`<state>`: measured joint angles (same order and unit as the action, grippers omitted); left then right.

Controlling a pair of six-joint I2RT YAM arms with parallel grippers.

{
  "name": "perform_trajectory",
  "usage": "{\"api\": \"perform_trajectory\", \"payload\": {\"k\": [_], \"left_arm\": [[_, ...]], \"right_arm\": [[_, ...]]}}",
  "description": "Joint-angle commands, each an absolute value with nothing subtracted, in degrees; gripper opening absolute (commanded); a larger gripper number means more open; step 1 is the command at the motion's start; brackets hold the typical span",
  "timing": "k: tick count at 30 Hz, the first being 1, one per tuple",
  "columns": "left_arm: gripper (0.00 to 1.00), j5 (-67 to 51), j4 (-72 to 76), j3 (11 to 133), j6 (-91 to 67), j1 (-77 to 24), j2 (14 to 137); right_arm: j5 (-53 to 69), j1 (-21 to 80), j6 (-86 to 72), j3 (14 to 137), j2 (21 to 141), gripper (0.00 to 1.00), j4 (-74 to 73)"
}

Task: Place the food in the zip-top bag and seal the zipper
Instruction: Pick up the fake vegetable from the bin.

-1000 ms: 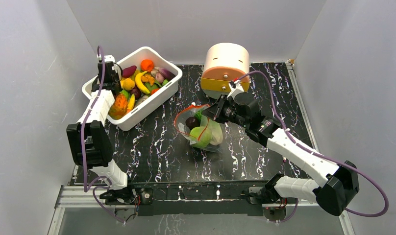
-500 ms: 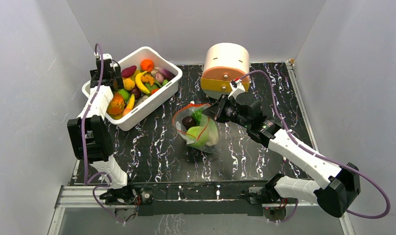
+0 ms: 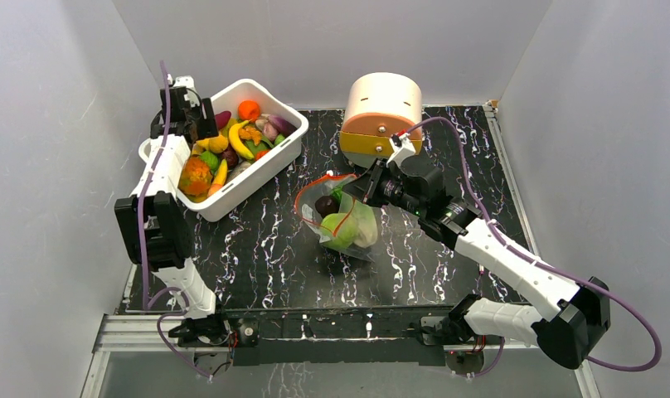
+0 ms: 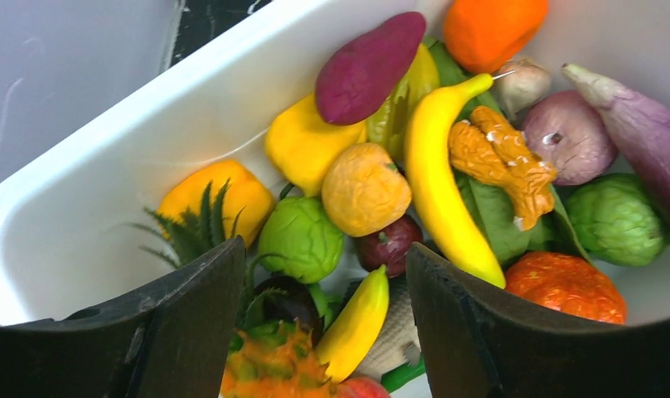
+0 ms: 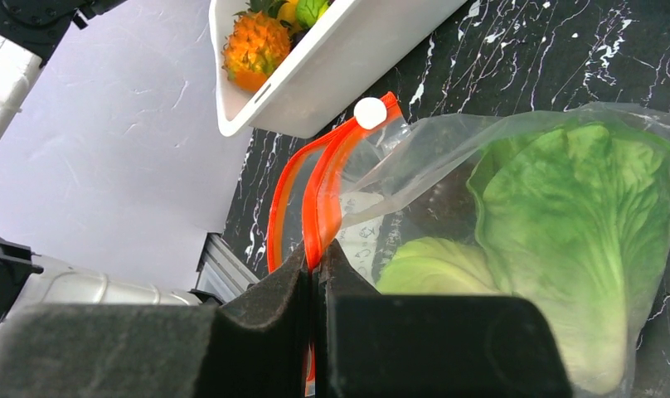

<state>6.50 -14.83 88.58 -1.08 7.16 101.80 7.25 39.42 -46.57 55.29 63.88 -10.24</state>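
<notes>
Right gripper (image 5: 315, 269) pinches the orange-red zipper (image 5: 325, 182) of the zip-top bag (image 3: 352, 228) at frame centre; left gripper (image 4: 323, 257) hangs open over toy produce (image 4: 435, 182) in the upper-left tub (image 3: 250, 181).

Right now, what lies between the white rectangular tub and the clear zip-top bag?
Nothing: the top view shows only bare black marbled tabletop between the white rectangular tub and the crinkly clear zip-top bag.

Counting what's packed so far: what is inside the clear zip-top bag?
Through the crinkly clear plastic bag: a leafy green lettuce, a round pale-green cabbage and a dark round piece. Anything beneath them is covered.
</notes>
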Motion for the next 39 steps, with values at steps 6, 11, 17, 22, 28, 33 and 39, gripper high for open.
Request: {"api": "perform_trajectory", "payload": {"k": [6, 11, 17, 22, 28, 33, 39], "left_arm": [[0.64, 0.94, -13.19, 94.86, -0.86, 6.77, 108.34], [0.71, -0.94, -12.62, 96.89, -1.39, 6.68, 112.10], [0.74, -1.10, -14.04, 99.22, -1.01, 6.68, 116.21], [0.74, -0.69, -15.25, 100.69, -0.86, 6.69, 118.73], [0.62, -1.49, -15.32, 100.40, -0.97, 6.68, 119.27], [0.51, -1.19, -16.25, 100.50, -1.28, 6.68, 118.74], [0.47, -0.73, -18.22, 99.31, -2.39, 6.68, 115.70]], "right_arm": [[6.98, 39.56, -46.08, 59.92, 63.49, 0.00, -6.08], [6.41, 39.60, -45.92, 60.60, 63.76, 0.00, -6.24], [5.98, 39.59, -45.80, 60.66, 63.81, 0.00, -6.38], [6.02, 39.63, -45.43, 61.05, 64.23, 0.00, -6.56], [5.98, 39.64, -45.57, 60.81, 64.16, 0.00, -6.35], [5.94, 39.64, -45.81, 60.32, 63.81, 0.00, -6.02], [5.81, 39.63, -45.98, 59.78, 63.47, 0.00, -6.06]]}}
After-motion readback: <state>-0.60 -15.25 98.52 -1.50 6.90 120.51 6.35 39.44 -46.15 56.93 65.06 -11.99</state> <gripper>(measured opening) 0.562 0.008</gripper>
